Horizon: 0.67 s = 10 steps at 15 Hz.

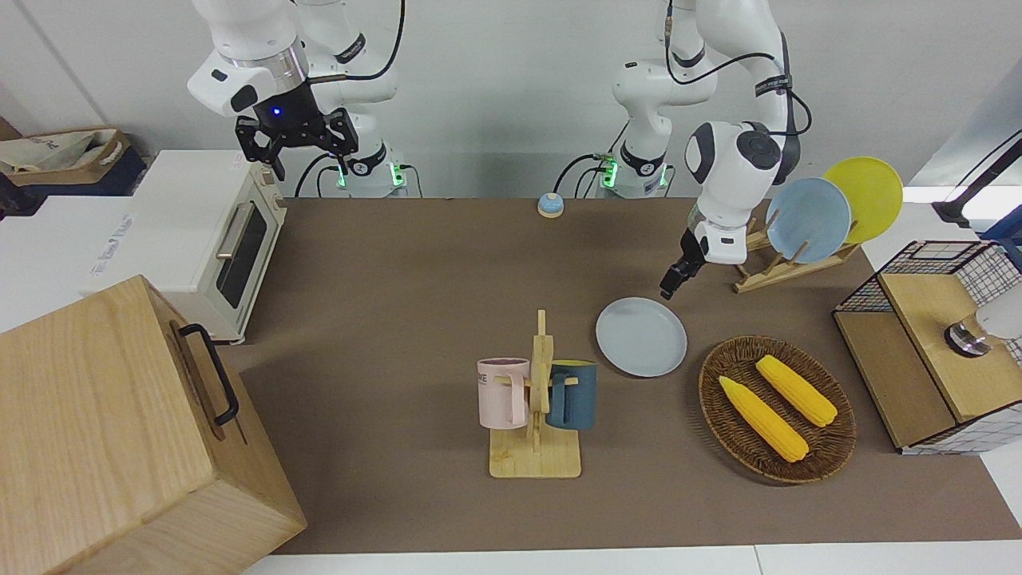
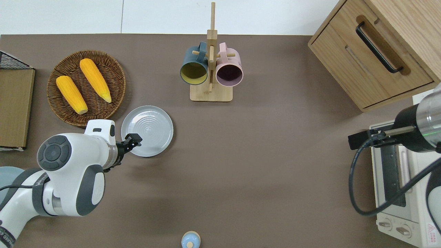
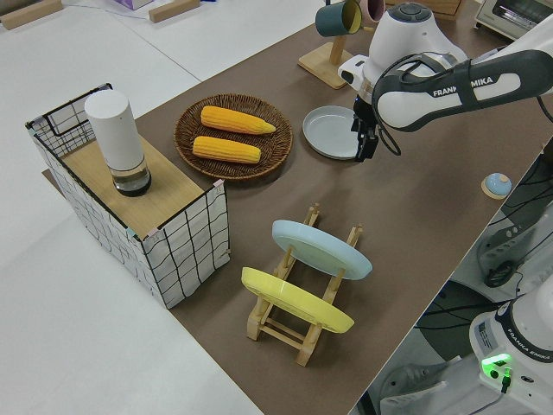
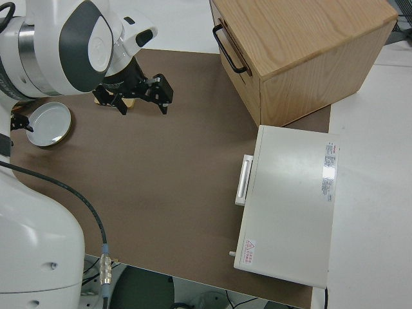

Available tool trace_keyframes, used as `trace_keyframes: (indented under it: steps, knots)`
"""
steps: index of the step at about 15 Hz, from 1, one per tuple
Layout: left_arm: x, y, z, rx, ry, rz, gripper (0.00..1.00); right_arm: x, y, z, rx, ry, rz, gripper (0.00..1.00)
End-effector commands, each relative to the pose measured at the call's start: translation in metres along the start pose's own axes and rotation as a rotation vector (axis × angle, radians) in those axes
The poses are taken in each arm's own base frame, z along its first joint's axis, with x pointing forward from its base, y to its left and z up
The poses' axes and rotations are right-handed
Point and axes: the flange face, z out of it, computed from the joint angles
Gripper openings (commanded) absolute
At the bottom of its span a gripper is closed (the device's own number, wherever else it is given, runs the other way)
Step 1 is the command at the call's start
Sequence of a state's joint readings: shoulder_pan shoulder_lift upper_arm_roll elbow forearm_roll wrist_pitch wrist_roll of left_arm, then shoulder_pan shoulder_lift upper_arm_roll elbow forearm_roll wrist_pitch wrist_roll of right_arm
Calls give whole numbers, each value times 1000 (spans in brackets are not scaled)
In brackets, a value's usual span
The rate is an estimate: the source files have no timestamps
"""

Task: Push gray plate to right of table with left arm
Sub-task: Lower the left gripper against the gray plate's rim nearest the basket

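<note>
The gray plate (image 1: 641, 336) (image 2: 147, 131) (image 3: 328, 131) lies flat on the brown table (image 1: 399, 319), between the mug rack and the corn basket. My left gripper (image 1: 669, 287) (image 2: 133, 140) (image 3: 362, 145) is open and empty. It hangs low over the plate's rim, at the edge toward the left arm's end and nearer to the robots. It does not touch the rim. My right gripper (image 1: 296, 140) (image 4: 139, 96) is open and parked.
A mug rack (image 1: 536, 399) stands beside the plate. A wicker basket (image 1: 830, 447) of corn lies toward the left arm's end. A rack (image 1: 766, 271) holds a sky-blue plate and a yellow plate. A wooden cabinet (image 1: 120, 431), a toaster oven (image 1: 215, 239) and a bell (image 1: 550, 205) are also here.
</note>
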<state>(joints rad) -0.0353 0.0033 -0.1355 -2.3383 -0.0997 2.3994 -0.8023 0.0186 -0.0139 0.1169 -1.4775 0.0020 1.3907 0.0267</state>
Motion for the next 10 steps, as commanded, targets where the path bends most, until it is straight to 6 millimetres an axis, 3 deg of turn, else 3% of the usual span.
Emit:
trace_keyframes:
  steps: [1,8,10]
  knots:
    - [-4,-1,18,-11,15,-21,983,-3,2,-4,10,-4,6,983]
    - [-14,9,48,-16,43,-30,979,-3,2,-4,10,-4,7,983]
    - [-14,9,52,-3,54,-25,912,-3,1,-4,10,-4,4,983]
